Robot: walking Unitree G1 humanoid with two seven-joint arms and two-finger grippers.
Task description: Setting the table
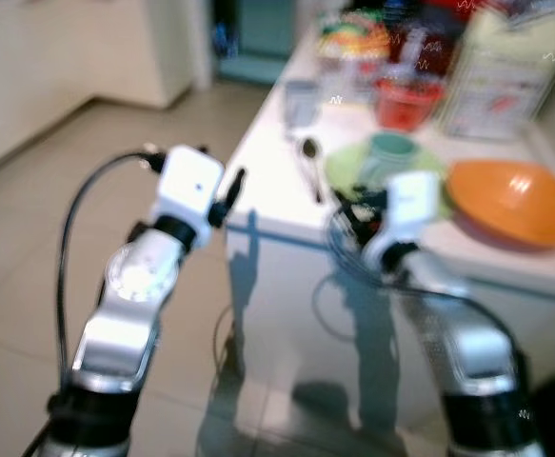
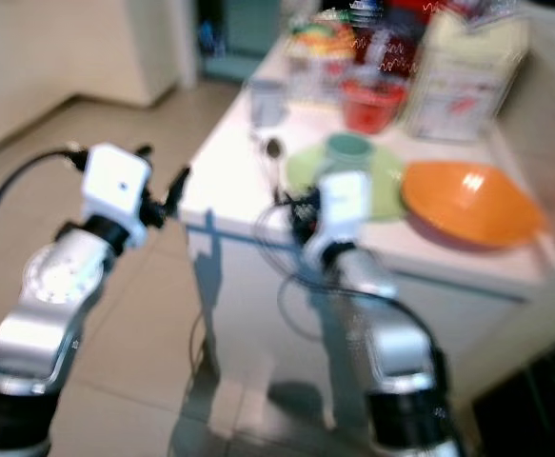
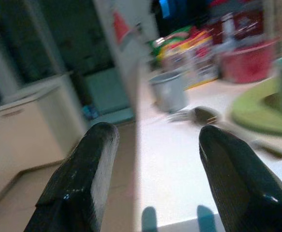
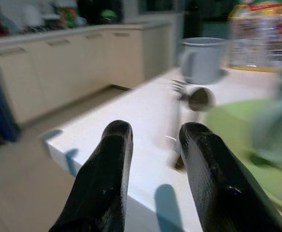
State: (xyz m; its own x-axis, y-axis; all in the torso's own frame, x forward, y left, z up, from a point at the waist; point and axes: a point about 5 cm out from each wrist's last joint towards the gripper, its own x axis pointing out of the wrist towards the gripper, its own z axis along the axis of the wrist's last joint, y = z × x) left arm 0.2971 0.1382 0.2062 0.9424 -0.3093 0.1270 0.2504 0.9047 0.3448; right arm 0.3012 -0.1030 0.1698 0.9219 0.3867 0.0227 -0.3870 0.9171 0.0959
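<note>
**Spoon ahead of both claws, right arm nearer**

While both arms are raised toward the table [image 1: 267,205], the spoon [image 1: 309,164] lies on its white top beside the green plate [image 1: 348,171], long axis running away from the robot, bowl at the far end. Right claw [image 4: 153,159], fingers narrowly parted and empty, sits at the near edge with the handle just ahead. Left claw [image 3: 153,159], spread wide and empty, hangs off the corner. Judged: right arm is better placed.

Orange bowl [image 1: 515,202] beside green plate [image 1: 353,169] on white table [image 1: 267,171]
</note>
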